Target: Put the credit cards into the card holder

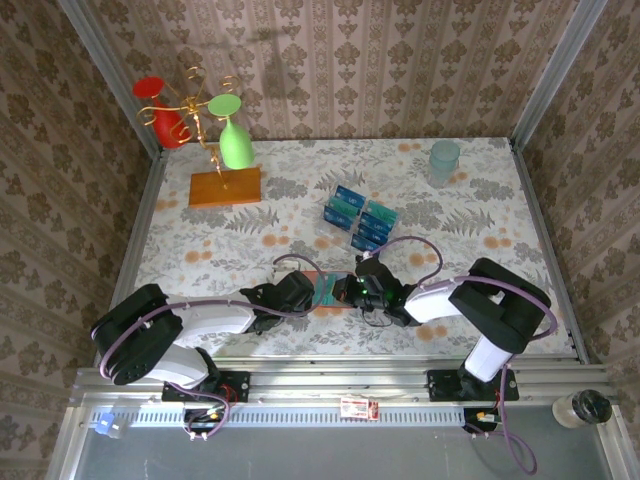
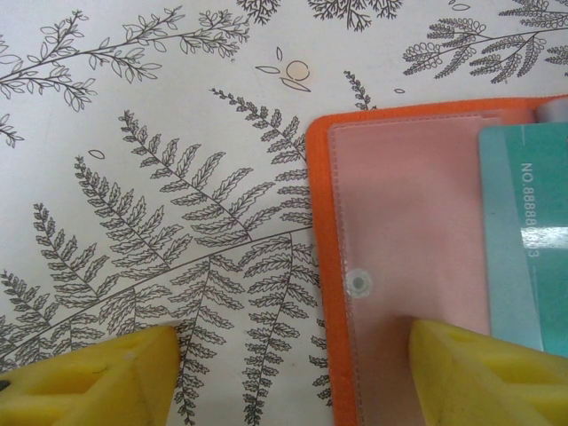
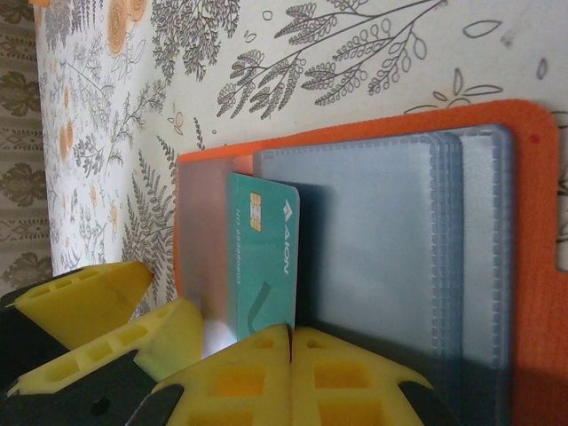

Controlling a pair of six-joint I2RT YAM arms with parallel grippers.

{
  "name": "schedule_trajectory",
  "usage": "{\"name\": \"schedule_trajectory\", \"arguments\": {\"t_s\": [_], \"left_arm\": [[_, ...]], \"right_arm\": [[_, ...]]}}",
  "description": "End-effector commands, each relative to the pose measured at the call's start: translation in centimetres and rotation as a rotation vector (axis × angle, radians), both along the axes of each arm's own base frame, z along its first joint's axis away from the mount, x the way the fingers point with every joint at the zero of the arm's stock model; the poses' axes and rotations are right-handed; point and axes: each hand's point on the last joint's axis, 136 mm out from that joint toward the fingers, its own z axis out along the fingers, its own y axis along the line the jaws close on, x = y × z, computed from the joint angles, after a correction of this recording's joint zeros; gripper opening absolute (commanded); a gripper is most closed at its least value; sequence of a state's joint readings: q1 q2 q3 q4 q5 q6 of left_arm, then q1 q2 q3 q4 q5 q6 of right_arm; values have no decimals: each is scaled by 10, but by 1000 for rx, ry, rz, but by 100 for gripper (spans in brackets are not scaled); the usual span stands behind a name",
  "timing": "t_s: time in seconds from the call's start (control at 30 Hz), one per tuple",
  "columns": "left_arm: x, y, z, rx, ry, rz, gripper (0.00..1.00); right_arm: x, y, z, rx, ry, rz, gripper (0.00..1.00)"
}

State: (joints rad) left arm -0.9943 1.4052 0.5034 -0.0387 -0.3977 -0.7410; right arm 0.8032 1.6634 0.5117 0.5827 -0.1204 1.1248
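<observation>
- The right jaws are closed, tips touching the near end of a teal card; I cannot tell if they pinch it.
- The left jaws stand open: one finger rests on the pink inside of the holder, the other on the bench.
- The card lies on the open holder, at 9 o'clock of its clear sleeves.
- The holder sits at the bench's 6 o'clock, between the arms.
- More cards stand in a tray at the holder's 1 o'clock.
</observation>
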Motion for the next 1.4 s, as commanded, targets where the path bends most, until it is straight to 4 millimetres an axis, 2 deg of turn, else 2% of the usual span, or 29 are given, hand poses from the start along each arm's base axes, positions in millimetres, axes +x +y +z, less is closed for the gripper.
{"name": "schedule_trajectory", "arguments": {"t_s": [0.0,0.23,0.43,0.57,0.8,0.9,1.07,1.13,1.2,1.37], "left_arm": [[-2,2,2,0,2,8,70],[7,17,19,-4,-22,52,71],[9,34,11,1,13,84,71],[7,35,3,14,31,83,71],[5,33,-8,19,54,79,70],[5,33,-8,16,52,78,70],[4,32,-8,10,49,75,70],[5,33,-8,9,48,76,70],[4,32,-9,6,47,74,70],[4,32,-10,3,45,76,70]], "right_arm": [[-12,-5,-23,-80,61,31,0],[-11,-8,-21,-115,65,47,3],[-10,-8,-20,-128,64,58,8],[-8,-7,-17,-139,63,72,22],[0,-8,-1,-194,46,134,47],[3,-11,8,-246,29,157,55],[9,-18,22,-334,-12,181,53],[10,-18,24,-355,-18,195,47],[12,-17,23,-367,-16,208,36],[14,-10,15,-367,5,229,27]]}}
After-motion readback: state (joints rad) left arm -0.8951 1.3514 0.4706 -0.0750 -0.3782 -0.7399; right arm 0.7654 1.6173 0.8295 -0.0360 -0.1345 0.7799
